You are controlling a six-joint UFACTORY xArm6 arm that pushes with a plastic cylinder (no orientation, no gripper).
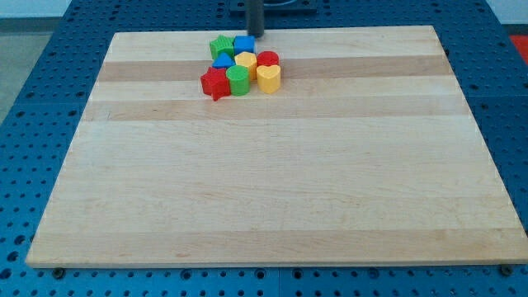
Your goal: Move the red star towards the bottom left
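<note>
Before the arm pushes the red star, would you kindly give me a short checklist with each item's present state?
1. Red star in view, at the cluster's lower left: ok.
2. Board toward the view's bottom left of the star free of blocks: ok.
3. My tip on the star's upper right side: not ok; it is at the view's top, beside the blue block, with the cluster between.
4. Star clear of neighbours: not ok; the green block sits against it.
5. Tip touching the blue block: cannot tell.
</note>
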